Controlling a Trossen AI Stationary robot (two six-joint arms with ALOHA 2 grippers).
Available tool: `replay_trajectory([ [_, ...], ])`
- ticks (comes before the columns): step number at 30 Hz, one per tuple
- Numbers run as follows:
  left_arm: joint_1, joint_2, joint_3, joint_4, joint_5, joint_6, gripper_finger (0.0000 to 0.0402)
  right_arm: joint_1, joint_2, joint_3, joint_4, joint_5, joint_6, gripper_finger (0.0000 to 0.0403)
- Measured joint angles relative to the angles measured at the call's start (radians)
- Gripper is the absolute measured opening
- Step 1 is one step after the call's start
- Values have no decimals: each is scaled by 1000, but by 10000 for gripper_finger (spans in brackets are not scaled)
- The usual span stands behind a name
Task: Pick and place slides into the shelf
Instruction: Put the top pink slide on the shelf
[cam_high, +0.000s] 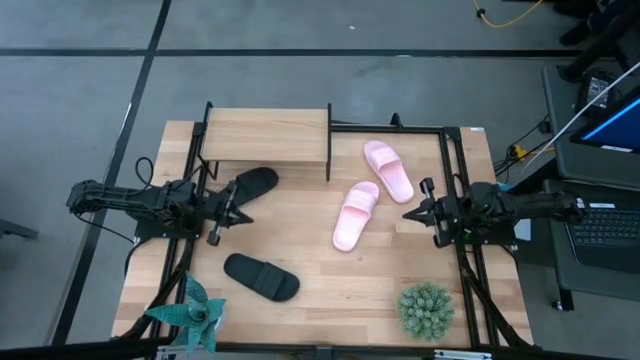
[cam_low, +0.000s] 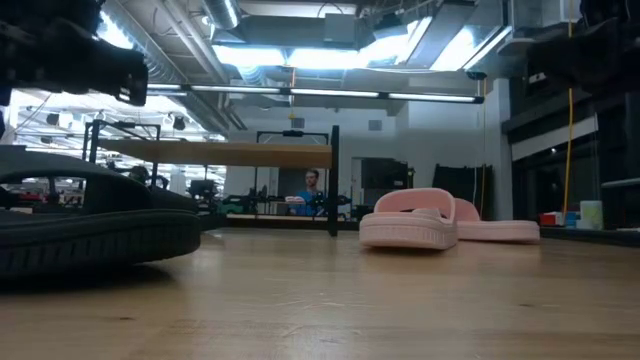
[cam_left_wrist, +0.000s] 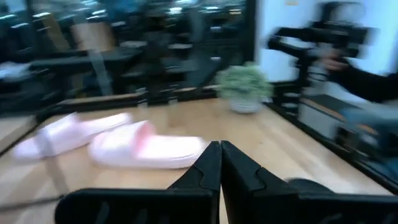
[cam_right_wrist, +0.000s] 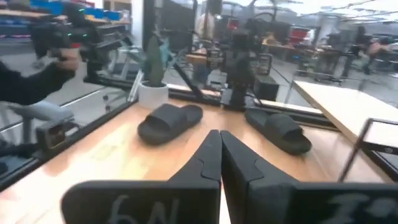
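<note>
From the overhead camera I see the shelf (cam_high: 267, 134) at upper centre of the frame, its plank top bare; none of the four slides is on it. One black slide (cam_high: 251, 186) lies just below the shelf's lower left corner, right beside my left gripper (cam_high: 234, 207), whose fingers are pressed together on nothing; the other black slide (cam_high: 261, 276) sits lower in the frame, near the teal plant (cam_high: 192, 310) at lower left. The pink pair lies right of centre; one pink slide (cam_high: 388, 170) angled to the right of the shelf's right end, the second pink slide (cam_high: 356, 215) to its lower left. My right gripper (cam_high: 410, 214) hovers just right of that pair, fingers together and empty; a round green plant (cam_high: 427, 309) stands at lower right.
</note>
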Motion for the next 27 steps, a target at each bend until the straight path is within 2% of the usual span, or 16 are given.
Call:
replay_trajectory([
  [2,0,0,0,12,42,24,0,0,15,0,22,-46,-16,2],
  [4,0,0,0,12,23,31,0,0,25,1,35,-67,-19,2],
  [10,0,0,0,12,-193,44,0,0,49,1,33,-68,-45,2],
  [12,0,0,0,12,-237,57,0,-2,52,1,33,-65,-52,2],
  [19,0,0,0,9,-236,76,0,-8,53,4,35,4,-45,3],
  [27,0,0,0,1,-236,101,0,-8,96,94,15,58,-35,2],
])
